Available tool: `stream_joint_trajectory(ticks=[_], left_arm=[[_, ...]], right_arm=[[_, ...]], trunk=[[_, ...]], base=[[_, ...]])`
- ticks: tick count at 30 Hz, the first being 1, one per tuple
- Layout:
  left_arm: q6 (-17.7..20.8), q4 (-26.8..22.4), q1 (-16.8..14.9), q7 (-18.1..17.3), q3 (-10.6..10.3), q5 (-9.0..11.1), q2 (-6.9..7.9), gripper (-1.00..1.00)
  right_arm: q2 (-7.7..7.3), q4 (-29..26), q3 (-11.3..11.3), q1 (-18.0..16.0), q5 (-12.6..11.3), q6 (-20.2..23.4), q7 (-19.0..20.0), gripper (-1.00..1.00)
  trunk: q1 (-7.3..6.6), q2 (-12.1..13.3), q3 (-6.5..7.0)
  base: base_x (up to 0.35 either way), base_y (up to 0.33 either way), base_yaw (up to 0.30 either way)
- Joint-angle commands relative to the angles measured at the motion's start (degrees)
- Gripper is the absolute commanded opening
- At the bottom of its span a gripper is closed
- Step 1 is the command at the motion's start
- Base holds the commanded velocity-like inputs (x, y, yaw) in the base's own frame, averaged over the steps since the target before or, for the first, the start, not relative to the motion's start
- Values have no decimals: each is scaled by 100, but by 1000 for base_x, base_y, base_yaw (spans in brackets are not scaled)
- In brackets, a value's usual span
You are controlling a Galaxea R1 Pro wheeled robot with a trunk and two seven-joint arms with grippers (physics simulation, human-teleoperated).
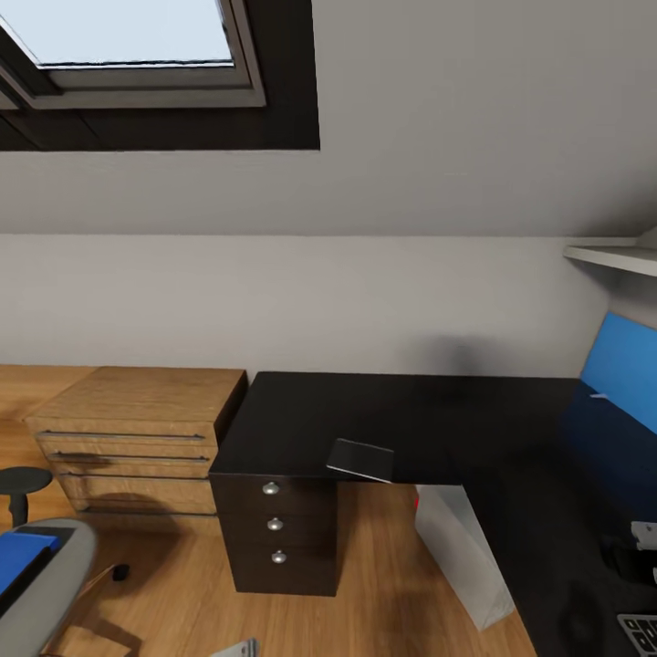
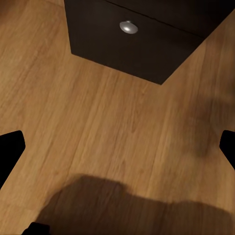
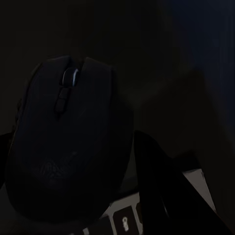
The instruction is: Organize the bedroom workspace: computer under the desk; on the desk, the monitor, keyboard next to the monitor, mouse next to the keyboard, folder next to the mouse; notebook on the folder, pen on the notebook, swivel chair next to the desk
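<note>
A black mouse (image 3: 68, 142) with a pale scroll wheel sits between my right gripper's (image 3: 73, 142) dark fingers (image 3: 156, 186), which are shut on it just above the keyboard (image 3: 127, 215). In the head view the keyboard (image 1: 641, 631) lies at the dark desk's (image 1: 411, 411) near right corner, under the blue-screened monitor (image 1: 625, 370). A dark notebook (image 1: 360, 459) rests at the desk's front edge. The white computer (image 1: 465, 547) stands under the desk. The blue folder (image 1: 20, 558) lies on the grey swivel chair (image 1: 55, 584). My left gripper (image 2: 117, 147) hangs open over the floor.
The desk's drawer unit (image 1: 278, 538) with round knobs (image 2: 128, 27) stands beside a wooden dresser (image 1: 137, 438). A small round black armrest (image 1: 20, 484) sits at the left of the chair. A skylight (image 1: 128, 36) is overhead and a white shelf (image 1: 611, 255) juts out above the monitor. Wood floor (image 2: 98, 122) lies below.
</note>
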Motion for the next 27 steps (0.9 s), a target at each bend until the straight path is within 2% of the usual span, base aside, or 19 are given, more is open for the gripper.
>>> stream_joint_trajectory(ticks=[1, 10, 16, 25, 27], left_arm=[[24, -16, 1, 38, -11, 39, 2, 100], [24, -16, 3, 39, -10, 39, 5, 100], [24, -16, -1, 41, -14, 39, 6, 100], [24, -16, 2, 37, -16, 39, 1, 100], [24, -16, 3, 37, -17, 39, 5, 100]], right_arm=[[0, -9, -12, -2, -62, 32, -6, -100], [12, -1, -3, -2, -47, 39, -12, -100], [67, 6, -3, -2, 194, 166, -14, -100], [79, -1, -3, -3, 232, 273, -12, -100], [79, -1, -3, -2, 267, 273, -12, -100]], trunk=[[24, -47, -25], [221, -408, -187], [353, -648, -294], [551, -1009, -456], [551, -1009, -456]], base=[[0, 0, 0], [0, 0, 0], [0, 0, 0], [0, 0, 0], [0, 0, 0]])
